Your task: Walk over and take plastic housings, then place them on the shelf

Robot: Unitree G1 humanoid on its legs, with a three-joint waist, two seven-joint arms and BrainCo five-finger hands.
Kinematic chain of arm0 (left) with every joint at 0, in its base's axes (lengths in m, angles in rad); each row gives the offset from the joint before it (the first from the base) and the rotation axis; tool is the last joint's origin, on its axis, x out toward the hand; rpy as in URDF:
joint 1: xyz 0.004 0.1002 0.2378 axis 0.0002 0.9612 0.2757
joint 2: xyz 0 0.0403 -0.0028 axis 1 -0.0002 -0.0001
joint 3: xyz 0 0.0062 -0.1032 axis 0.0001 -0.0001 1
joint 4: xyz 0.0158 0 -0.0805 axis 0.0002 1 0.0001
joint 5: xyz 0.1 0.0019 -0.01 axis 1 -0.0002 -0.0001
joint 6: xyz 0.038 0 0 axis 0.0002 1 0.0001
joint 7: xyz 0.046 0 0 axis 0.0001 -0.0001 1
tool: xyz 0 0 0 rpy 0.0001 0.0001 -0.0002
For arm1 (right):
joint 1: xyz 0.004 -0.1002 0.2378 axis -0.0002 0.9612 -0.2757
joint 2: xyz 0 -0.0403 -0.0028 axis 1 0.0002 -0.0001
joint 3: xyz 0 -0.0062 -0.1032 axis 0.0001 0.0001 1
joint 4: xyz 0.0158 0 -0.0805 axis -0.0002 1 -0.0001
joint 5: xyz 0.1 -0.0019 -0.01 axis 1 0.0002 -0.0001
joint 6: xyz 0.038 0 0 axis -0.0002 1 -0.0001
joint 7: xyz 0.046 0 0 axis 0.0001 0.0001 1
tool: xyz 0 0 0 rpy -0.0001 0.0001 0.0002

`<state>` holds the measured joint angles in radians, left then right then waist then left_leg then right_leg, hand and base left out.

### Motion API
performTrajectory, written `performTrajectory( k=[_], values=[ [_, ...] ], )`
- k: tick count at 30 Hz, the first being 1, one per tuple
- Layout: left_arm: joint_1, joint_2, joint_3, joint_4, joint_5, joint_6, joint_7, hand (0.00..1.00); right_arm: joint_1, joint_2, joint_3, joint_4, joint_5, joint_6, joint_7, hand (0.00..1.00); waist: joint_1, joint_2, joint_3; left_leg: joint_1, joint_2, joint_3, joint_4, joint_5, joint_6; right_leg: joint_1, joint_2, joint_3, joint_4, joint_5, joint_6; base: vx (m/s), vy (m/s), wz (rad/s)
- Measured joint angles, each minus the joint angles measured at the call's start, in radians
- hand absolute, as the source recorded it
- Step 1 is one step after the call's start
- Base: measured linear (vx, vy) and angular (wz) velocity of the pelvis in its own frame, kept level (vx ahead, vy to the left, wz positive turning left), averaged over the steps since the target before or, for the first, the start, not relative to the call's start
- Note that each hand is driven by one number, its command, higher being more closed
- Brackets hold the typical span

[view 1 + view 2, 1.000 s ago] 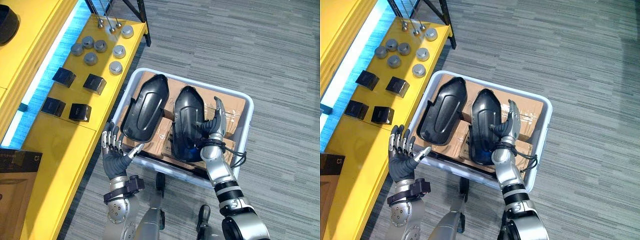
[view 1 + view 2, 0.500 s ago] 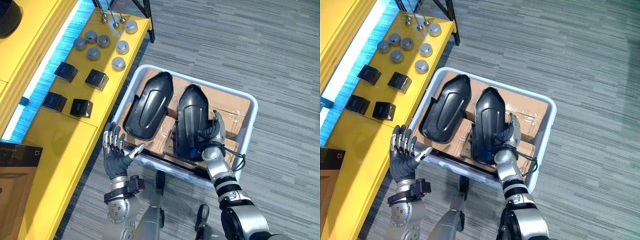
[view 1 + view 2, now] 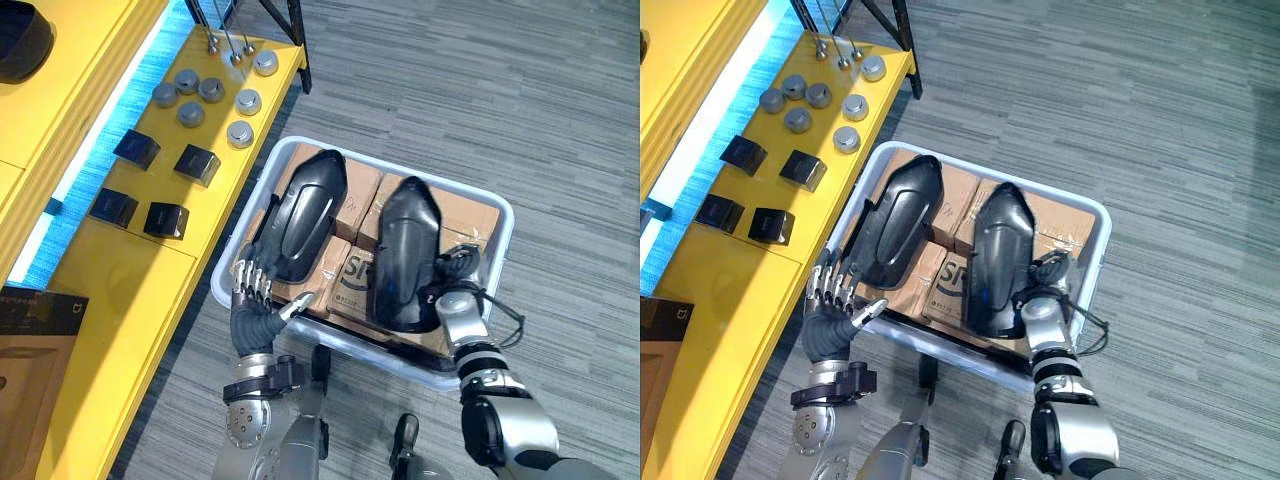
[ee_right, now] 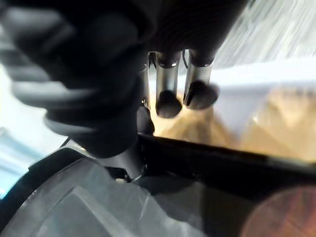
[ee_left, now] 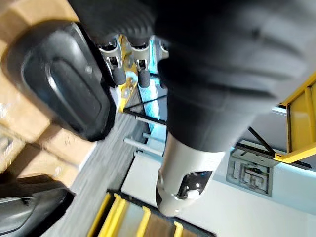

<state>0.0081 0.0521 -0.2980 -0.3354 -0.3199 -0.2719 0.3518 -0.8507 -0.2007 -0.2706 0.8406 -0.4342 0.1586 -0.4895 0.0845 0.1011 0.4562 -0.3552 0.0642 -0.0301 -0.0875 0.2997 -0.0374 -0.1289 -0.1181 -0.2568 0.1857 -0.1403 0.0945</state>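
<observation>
Two black plastic housings lie on cardboard boxes in a white bin (image 3: 503, 212). My right hand (image 3: 452, 276) is at the near right side of the right housing (image 3: 405, 255), fingers curled over its edge. In the right wrist view its dark fingertips (image 4: 168, 102) hook past that housing's rim (image 4: 98, 197). My left hand (image 3: 256, 302) hovers open at the bin's near left rim, fingers straight and pointing at the near end of the left housing (image 3: 300, 215). That housing (image 5: 59, 84) lies just beyond the fingers (image 5: 140, 74) in the left wrist view.
A yellow shelf (image 3: 110, 300) runs along the left, close to the bin. It carries small black boxes (image 3: 195, 165), several grey round caps (image 3: 210, 90) and a brown carton (image 3: 30, 340) at the near end. Grey carpet lies to the right.
My right hand's fingers have curled from straight onto the right housing's edge, and that housing has shifted right in the bin. My left hand has barely moved.
</observation>
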Motion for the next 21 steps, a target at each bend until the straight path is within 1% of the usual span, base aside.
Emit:
performTrajectory(
  k=[2,3,4,6,8,10,11,12,14,17,18,21],
  values=[
    [-0.004,0.003,-0.003,0.0,-0.012,0.002,-0.012,0.0,0.003,-0.016,0.021,-0.023,-0.002,0.001,0.0,1.0,-0.012,0.0,-0.001,0.012,0.001,0.0,0.0,-0.003,-0.001,0.012,0.001,0.0,0.0,0.0,0.0,-0.03,-0.063,-0.01],
    [-0.003,0.005,-0.003,0.001,-0.014,0.005,-0.027,0.0,0.022,-0.026,0.051,-0.072,-0.009,0.002,0.0,1.0,-0.02,0.001,-0.003,0.021,0.002,0.002,0.0,-0.009,-0.007,0.02,0.001,0.002,0.0,0.0,0.0,-0.02,-0.045,-0.05],
    [-0.003,0.007,-0.003,0.001,-0.016,0.01,-0.035,0.0,0.043,-0.029,0.07,-0.116,-0.015,0.002,0.0,1.0,-0.021,0.0,-0.006,0.029,0.002,0.004,0.0,-0.012,-0.006,0.027,0.001,0.004,-0.001,0.0,0.0,-0.02,-0.052,-0.05],
    [-0.003,0.011,-0.003,0.002,-0.027,0.011,-0.05,0.0,0.099,-0.032,0.12,-0.22,-0.053,0.001,0.0,1.0,-0.024,0.0,-0.037,0.035,0.003,0.008,0.0,-0.014,-0.006,0.032,0.001,0.007,-0.003,0.0,0.0,0.0,-0.054,-0.04],
    [-0.007,0.014,-0.003,0.003,-0.031,0.013,-0.055,0.0,0.148,-0.035,0.16,-0.285,-0.093,-0.002,0.002,1.0,-0.024,-0.002,-0.043,0.061,0.002,0.01,0.0,-0.016,-0.004,0.06,-0.001,0.007,-0.006,-0.002,0.002,0.01,-0.052,0.0],
    [-0.002,0.015,0.0,0.005,-0.031,0.016,-0.059,0.0,0.198,-0.026,0.199,-0.348,-0.134,-0.007,0.002,1.0,-0.027,-0.001,-0.075,0.072,-0.001,0.013,0.0,-0.015,0.001,0.069,-0.004,0.006,-0.006,-0.005,0.002,0.02,-0.057,0.02],
    [0.004,0.015,0.002,0.007,-0.03,0.021,-0.059,0.0,0.228,-0.017,0.227,-0.381,-0.155,-0.014,0.004,1.0,-0.04,-0.003,-0.093,0.082,-0.005,0.009,0.0,-0.014,0.002,0.083,-0.006,0.002,-0.007,-0.009,0.002,0.03,-0.058,0.07],
    [0.006,0.014,0.001,0.01,-0.029,0.026,-0.059,0.0,0.244,-0.011,0.24,-0.397,-0.164,-0.021,0.005,1.0,-0.046,-0.003,-0.1,0.091,-0.006,0.007,0.0,-0.014,0.001,0.092,-0.008,0.0,-0.008,-0.01,0.002,0.02,-0.048,0.08],
    [0.005,0.008,-0.002,0.043,-0.028,0.041,-0.06,0.0,0.306,0.016,0.275,-0.454,-0.172,-0.036,0.012,1.0,-0.053,-0.003,-0.149,0.104,-0.006,0.008,-0.004,-0.015,0.001,0.105,-0.007,0.0,-0.01,-0.014,0.0,0.0,-0.048,0.01],
    [0.003,-0.009,-0.007,0.076,-0.028,0.058,-0.06,0.0,0.368,0.041,0.318,-0.518,-0.184,-0.062,0.024,1.0,-0.07,-0.004,-0.171,0.128,-0.004,0.007,-0.005,-0.02,-0.004,0.128,-0.002,-0.001,-0.01,-0.014,-0.001,-0.04,-0.042,-0.01],
    [0.003,-0.012,-0.013,0.084,-0.028,0.06,-0.06,0.0,0.381,0.047,0.326,-0.528,-0.188,-0.064,0.024,1.0,-0.071,-0.004,-0.178,0.131,-0.003,0.009,-0.005,-0.028,-0.011,0.129,-0.002,0.0,-0.01,-0.014,-0.001,-0.07,-0.033,-0.08],
    [-0.005,-0.018,-0.046,0.13,-0.03,0.069,-0.057,0.0,0.424,0.061,0.363,-0.574,-0.2,-0.072,0.026,1.0,-0.072,-0.007,-0.209,0.134,0.006,0.017,-0.005,-0.032,-0.009,0.128,0.002,0.003,-0.018,-0.009,-0.004,-0.06,-0.027,-0.07]
  ],
)
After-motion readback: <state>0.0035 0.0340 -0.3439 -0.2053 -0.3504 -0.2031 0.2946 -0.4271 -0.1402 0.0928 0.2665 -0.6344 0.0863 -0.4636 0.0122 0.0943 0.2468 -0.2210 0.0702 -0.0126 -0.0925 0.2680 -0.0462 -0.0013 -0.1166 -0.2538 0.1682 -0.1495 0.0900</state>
